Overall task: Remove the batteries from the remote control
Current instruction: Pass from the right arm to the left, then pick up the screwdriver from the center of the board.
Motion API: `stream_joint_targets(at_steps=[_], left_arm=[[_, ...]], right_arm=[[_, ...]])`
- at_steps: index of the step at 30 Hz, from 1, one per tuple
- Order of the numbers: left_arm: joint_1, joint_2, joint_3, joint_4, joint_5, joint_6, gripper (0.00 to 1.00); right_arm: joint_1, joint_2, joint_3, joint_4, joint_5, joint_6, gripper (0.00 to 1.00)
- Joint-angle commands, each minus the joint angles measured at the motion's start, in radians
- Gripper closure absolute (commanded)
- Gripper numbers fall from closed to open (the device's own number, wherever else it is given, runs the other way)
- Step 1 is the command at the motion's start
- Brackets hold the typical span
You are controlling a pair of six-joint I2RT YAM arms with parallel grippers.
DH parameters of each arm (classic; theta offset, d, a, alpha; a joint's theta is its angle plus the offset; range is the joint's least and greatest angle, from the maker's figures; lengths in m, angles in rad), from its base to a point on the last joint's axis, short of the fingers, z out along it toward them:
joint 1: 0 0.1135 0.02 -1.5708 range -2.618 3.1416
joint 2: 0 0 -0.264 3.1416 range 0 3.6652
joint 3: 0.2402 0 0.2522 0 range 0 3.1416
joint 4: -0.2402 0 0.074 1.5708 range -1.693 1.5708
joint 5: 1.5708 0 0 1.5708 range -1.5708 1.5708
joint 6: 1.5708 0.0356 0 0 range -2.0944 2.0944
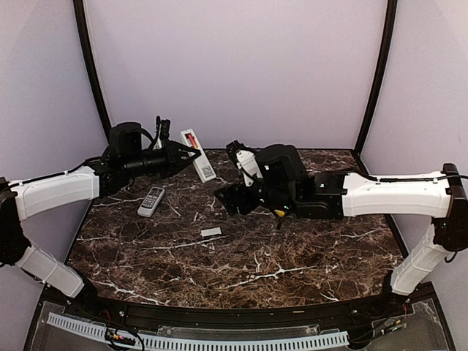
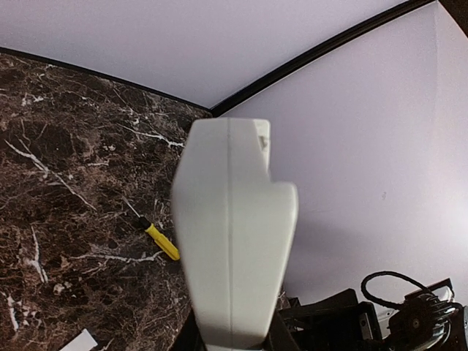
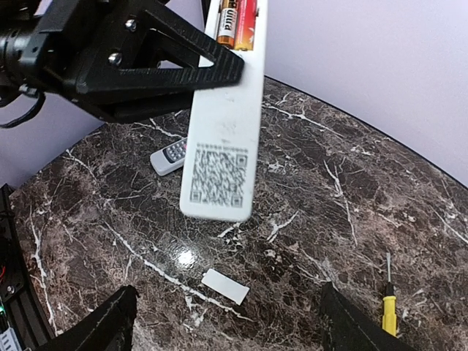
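Nearest me on the bench (image 1: 292,270), a small pale cover plate (image 1: 211,232) lies flat at about 6 o'clock from the raised remote, apart from everything else. I judge it to be the battery door, taken off and set aside so the cells are bare. Just past it hangs my right gripper (image 1: 223,199), jaws spread wide and holding nothing, its nose aimed toward 10 o'clock at the remote. I take that spread as readiness to close. The yellow-handled screwdriver (image 3: 389,310) lies on the bench under that arm, at 5 o'clock in the right wrist view, untouched. At 8 o'clock from the raised remote a grey remote (image 1: 151,201) lies buttons up on the bench, outside any grip. Farther back, my left gripper (image 1: 191,153) is clenched on the white remote (image 3: 219,157), lifting it clear of the bench and tilting it so its back, with the printed code square, faces my right wrist camera. The batteries (image 3: 238,20) sit side by side in the open compartment at the remote's far end, at 12 o'clock in that view, one orange-gold and one reddish, not yet out. Held up like this, the remote presents them to my free gripper.
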Motion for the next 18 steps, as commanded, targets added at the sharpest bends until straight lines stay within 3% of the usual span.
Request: stream_joint_targets(at_steps=[1, 10, 14, 18], left_arm=[[0.114, 0.016, 0.082, -0.122, 0.179, 0.128, 1.00], [0.186, 0.120, 0.267, -0.512, 0.385, 0.590, 1.00], [0.185, 0.134, 0.320, -0.647, 0.473, 0.703, 0.98], [0.185, 0.137, 0.334, -0.745, 0.475, 0.773, 0.97]], right_arm=[[-0.069, -0.055, -0.029, -0.044, -0.002, -0.008, 0.22], [-0.300, -0.051, -0.061, -0.179, -0.165, 0.046, 0.37], [-0.401, -0.008, -0.065, -0.224, -0.238, 0.045, 0.41], [-0.473, 0.055, -0.057, -0.256, -0.270, 0.023, 0.44]])
